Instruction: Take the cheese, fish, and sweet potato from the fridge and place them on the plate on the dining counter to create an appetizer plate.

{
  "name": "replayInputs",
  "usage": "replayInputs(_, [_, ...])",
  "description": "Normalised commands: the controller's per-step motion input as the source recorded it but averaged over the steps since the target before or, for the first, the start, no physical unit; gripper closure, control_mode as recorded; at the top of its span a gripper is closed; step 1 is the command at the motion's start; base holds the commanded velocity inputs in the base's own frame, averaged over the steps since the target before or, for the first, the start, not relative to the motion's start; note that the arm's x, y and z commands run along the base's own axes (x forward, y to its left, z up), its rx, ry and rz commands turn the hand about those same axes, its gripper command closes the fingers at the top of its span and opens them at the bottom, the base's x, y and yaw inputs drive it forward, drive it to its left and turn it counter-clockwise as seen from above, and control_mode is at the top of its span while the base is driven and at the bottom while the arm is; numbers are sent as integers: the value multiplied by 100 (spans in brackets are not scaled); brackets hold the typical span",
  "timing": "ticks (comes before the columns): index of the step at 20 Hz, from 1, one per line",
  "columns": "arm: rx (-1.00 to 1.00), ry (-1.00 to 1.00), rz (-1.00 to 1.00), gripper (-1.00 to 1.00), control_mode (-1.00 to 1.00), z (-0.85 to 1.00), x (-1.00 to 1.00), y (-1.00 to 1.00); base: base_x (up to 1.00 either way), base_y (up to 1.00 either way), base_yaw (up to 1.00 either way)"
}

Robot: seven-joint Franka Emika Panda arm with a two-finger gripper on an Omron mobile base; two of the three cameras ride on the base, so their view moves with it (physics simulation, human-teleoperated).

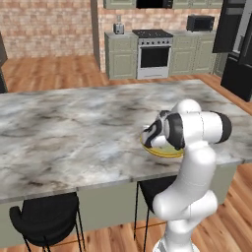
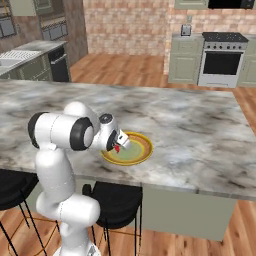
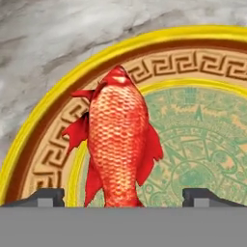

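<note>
Item: end effector (image 3: 123,198). Fingers (image 3: 46,197) spread wide, one either side of the fish, clear of its flanks; nothing gripped. It hangs just above the plate, at the bench's near edge.

Item: fish (image 3: 120,144). Bright red-orange, scaled, fins out. Lies on the plate, between the spread fingers, head towards the rim. From the right base camera it shows as a small red spot (image 2: 117,148) at the fingertips.

Item: plate (image 2: 142,150). Round, yellow rim, patterned brown band, greenish centre. Sits on the bench (image 1: 74,133) near its near edge, partly behind the arm from the left side (image 1: 160,151).

Item: bench. Grey-white veined marble top, long.

Item: stools (image 1: 47,219). Black, tucked under the bench's near edge.
</note>
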Motion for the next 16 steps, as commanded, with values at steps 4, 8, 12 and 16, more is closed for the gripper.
replayInputs(4, [0,-7,0,-100,-100,80,-100,-27,0,0,0])
replayInputs(8, [0,-9,0,-100,-100,100,-100,-30,0,0,0])
replayInputs(12, [0,-1,0,-100,-100,100,-94,-10,0,0,0])
replayInputs(16, [-3,0,1,-100,-100,100,-94,0,0,0,0])
